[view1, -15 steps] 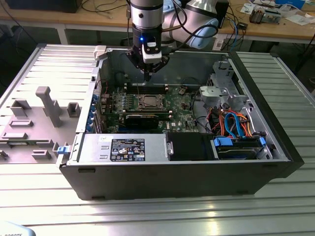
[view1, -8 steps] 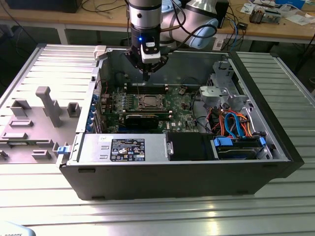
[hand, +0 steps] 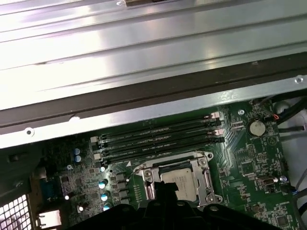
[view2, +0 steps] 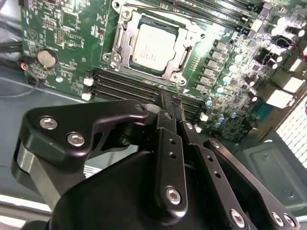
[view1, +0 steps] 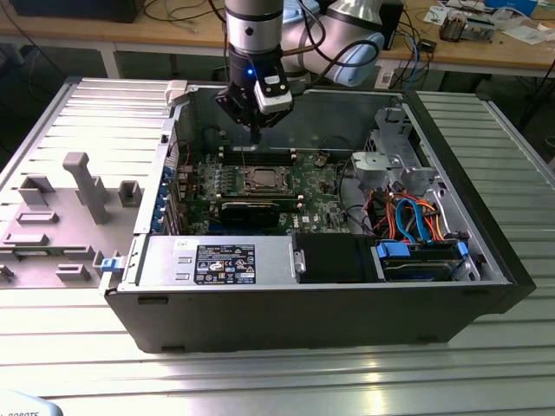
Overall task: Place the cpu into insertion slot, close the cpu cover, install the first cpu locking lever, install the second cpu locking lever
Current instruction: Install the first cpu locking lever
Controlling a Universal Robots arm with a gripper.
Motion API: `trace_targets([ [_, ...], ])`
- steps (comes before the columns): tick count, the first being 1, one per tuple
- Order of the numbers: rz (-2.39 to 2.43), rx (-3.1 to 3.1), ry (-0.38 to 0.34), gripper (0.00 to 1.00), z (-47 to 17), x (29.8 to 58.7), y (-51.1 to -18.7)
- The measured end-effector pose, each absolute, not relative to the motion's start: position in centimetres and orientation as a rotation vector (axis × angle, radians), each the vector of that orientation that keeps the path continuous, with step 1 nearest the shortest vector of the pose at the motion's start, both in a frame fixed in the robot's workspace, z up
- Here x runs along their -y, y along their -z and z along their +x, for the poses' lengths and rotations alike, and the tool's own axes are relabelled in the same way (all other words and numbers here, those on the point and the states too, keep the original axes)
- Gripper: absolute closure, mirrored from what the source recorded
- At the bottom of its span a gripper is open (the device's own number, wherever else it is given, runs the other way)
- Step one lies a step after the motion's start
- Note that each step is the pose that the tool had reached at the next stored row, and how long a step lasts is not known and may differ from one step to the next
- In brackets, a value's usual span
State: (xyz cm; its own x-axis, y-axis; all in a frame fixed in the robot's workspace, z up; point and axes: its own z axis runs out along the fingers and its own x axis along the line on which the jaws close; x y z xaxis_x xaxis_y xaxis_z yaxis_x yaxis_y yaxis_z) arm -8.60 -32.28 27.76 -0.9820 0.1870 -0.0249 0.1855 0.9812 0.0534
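The cpu (view2: 153, 45) lies flat in its socket on the green motherboard, silver top up, and is also seen in the first wrist view (hand: 188, 182) and the exterior view (view1: 260, 179). The cpu cover (view2: 123, 38) is a silver frame lying down around the chip, which shows through its window. A thin wire lever (view2: 168, 13) runs along one side of the socket. My gripper (view2: 175, 103) hangs above the board beside the socket, over the memory slots, with its fingers together and nothing between them. In the exterior view the gripper (view1: 256, 132) is above the socket, clear of it.
Black memory slots (view2: 124, 86) flank the socket. A long black card (view1: 250, 211) lies in front of it, and a power supply (view1: 217, 263) sits at the case front. A drive cage with blue and orange cables (view1: 416, 221) fills the exterior view's right. Case walls surround the board.
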Motion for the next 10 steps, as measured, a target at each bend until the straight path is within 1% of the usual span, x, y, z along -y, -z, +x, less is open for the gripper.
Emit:
trace_targets([
  [10,0.252,-3.096,-0.085,0.89,-11.6,32.3,-27.2],
])
